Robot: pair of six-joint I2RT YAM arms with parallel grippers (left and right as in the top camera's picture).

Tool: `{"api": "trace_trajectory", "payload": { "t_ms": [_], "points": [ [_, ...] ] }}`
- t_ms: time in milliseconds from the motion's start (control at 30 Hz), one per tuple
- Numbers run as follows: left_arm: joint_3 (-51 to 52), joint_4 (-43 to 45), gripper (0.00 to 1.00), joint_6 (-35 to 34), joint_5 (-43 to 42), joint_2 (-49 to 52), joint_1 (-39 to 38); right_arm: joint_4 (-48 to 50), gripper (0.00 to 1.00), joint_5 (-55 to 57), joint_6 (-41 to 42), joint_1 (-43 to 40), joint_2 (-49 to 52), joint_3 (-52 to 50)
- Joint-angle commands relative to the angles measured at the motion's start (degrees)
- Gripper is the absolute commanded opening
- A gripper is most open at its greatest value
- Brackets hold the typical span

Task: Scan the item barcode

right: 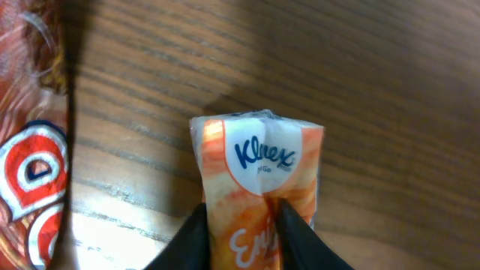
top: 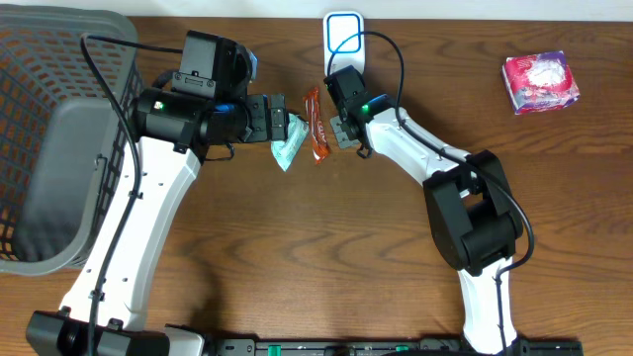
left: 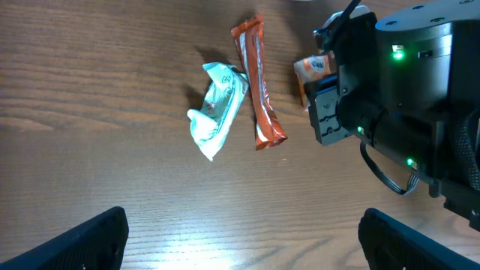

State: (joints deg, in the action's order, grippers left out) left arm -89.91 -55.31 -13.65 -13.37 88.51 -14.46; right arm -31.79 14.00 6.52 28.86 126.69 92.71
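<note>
The tissue pack lies on the wooden bench just to the right of the snack bar, apart from it. It is a soft plastic-wrapped block, orange with a white oval bearing a blue Kleenex logo, and its film is glossy and slightly creased at the top edge. The right gripper pinches the near end of the tissue pack, a dark finger pressed against each side of it.

The snack bar is a long, narrow foil wrapper, orange-red and shiny, with crimped ends. Just to its left, touching or nearly so, lies a crumpled teal packet, thin and wrinkled, pale green with white patches. Beyond the bar's far end stands a white scanner, a rounded rectangle with a blue outline. Well to the bar's right sits a puffy pink packet. Far to its left is a grey mesh basket.

The left gripper hovers to the left of the bar with its matte black fingers spread wide, holding nothing.

Only the right wrist view shows the logo and the pinch. From overhead the pack is almost hidden under the right arm. The left wrist view shows just an orange corner of it behind the right gripper's black housing, but gives the bar and teal packet in full. The basket, scanner and pink packet appear only from overhead. The bench grain is dark brown and streaked.
</note>
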Motion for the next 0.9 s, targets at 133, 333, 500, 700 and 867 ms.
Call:
{"api": "trace_trajectory", "payload": {
  "t_ms": [133, 333, 500, 700, 867],
  "points": [
    [-0.42, -0.13, 0.98, 0.33, 0.17, 0.22, 0.02, -3.08, 0.01, 0.72, 2.32, -0.46, -1.31, 1.29],
    [-0.42, -0.13, 0.98, 0.33, 0.15, 0.22, 0.02, -7.65, 0.01, -17.94, 3.3, -6.4, -5.29, 4.26],
    [-0.42, -0.13, 0.98, 0.31, 0.15, 0.22, 0.02, -8.94, 0.01, -49.27, 3.19, -14.93, -5.25, 4.17],
    [-0.42, -0.13, 0.98, 0.31, 0.17, 0.22, 0.02, -11.28, 0.01, -71.63, 1.95, -23.41, -3.32, -1.22],
    [-0.42, -0.13, 0.98, 0.33, 0.17, 0.22, 0.02, -8.68, 0.01, -72.19, 2.49, -28.89, -2.89, -10.93]
  ]
}}
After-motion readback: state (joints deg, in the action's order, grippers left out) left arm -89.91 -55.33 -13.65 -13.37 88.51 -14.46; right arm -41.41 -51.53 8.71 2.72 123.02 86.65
